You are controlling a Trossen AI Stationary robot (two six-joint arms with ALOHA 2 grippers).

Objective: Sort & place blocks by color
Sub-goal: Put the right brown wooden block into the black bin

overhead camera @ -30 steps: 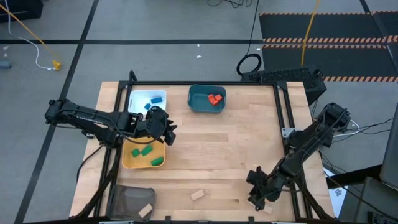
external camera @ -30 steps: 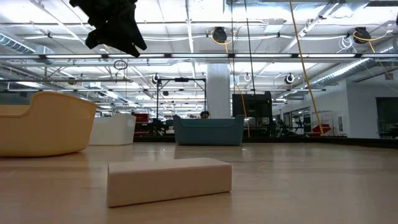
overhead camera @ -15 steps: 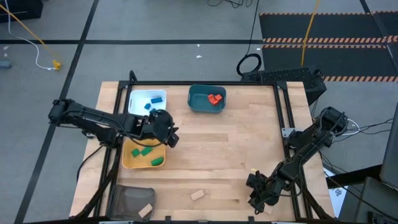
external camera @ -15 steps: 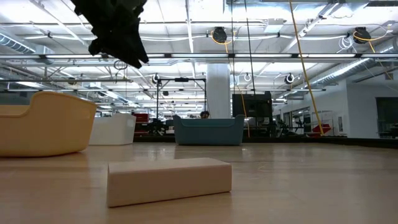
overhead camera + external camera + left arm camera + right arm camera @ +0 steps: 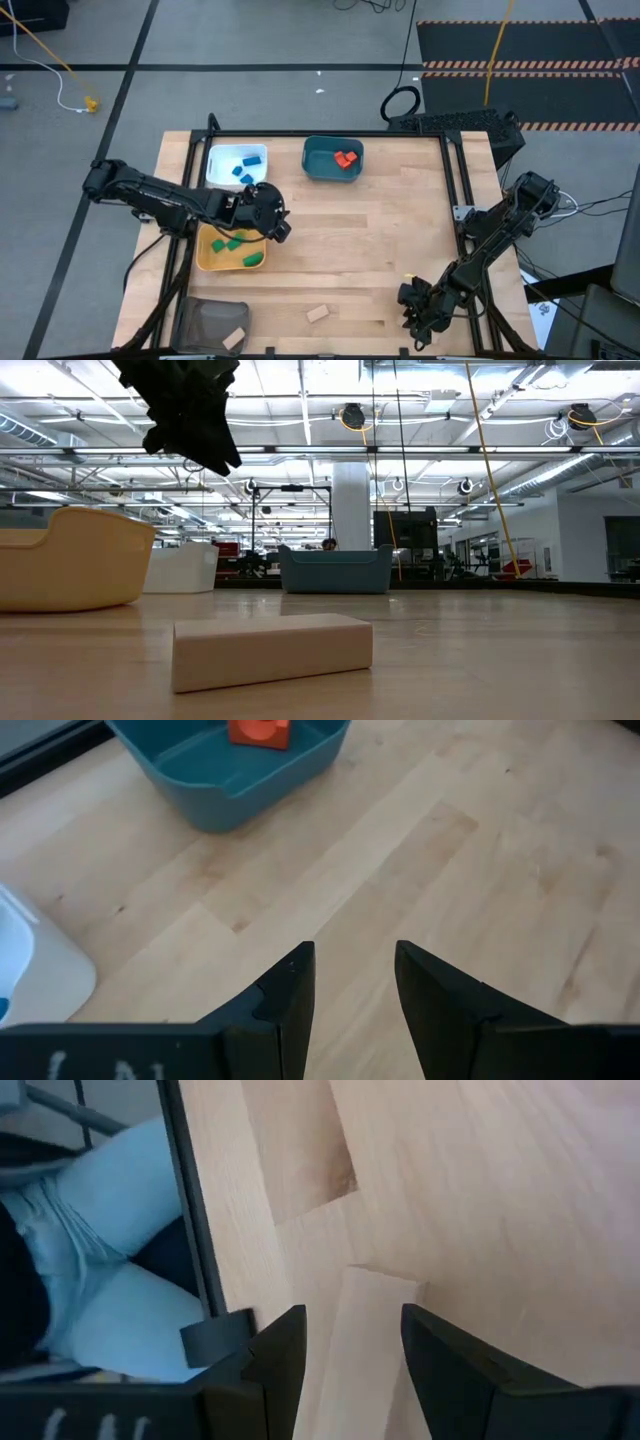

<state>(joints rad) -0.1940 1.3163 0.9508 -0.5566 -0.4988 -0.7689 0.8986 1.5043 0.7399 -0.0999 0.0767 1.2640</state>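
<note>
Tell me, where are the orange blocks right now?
In the high view, the orange blocks sit inside the teal tray at the table's far edge, just right of the white tray holding blue blocks.

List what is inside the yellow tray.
The yellow tray holds green blocks; three show clearly in the high view. The left pincer and its arm hang over the tray's far edge, so anything lying beneath them cannot be seen.

Blue blocks (image 5: pixel 249 160) near the tabletop's far-left corner, red blocks (image 5: pixel 346 159) at far-middle, green blocks (image 5: pixel 233 242) by the left edge; tan blocks (image 5: pixel 317 313) lie flat along the near edge.
</note>
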